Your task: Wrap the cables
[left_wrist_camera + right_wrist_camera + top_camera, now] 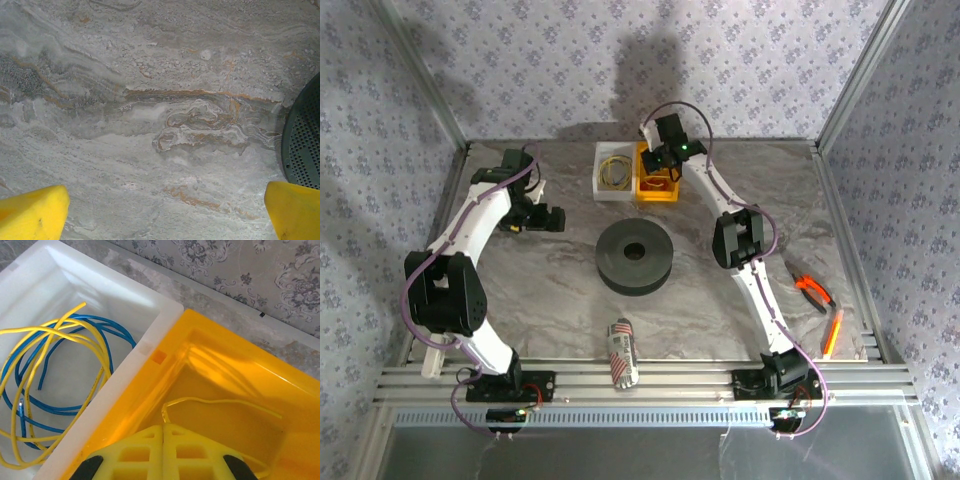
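Near: L gripper (165,210) spread wide over bare table, beside black spool (634,257). Far: R gripper (163,432) closed, seemingly pinching thin yellow cable (220,401) in yellow tray (240,370). Yellow/blue cables (75,335) lie loose in white tray (100,285). Wrapping looks barely begun.

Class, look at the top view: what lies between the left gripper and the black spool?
Bare marble tabletop; the top external view shows left gripper and black spool apart.

The stone-look tabletop (150,75) is grey, veined with white and rust-orange streaks. The glossy white plastic bin (150,305) holds a thin yellow cable (65,329) and a thin blue cable (122,331). The translucent plastic bin (225,340) is amber-yellow, its thin cable (220,401) pale yellow. The right hand (163,452) is bright yellow. The thick ring-shaped spool (305,145) is black and finely dotted.
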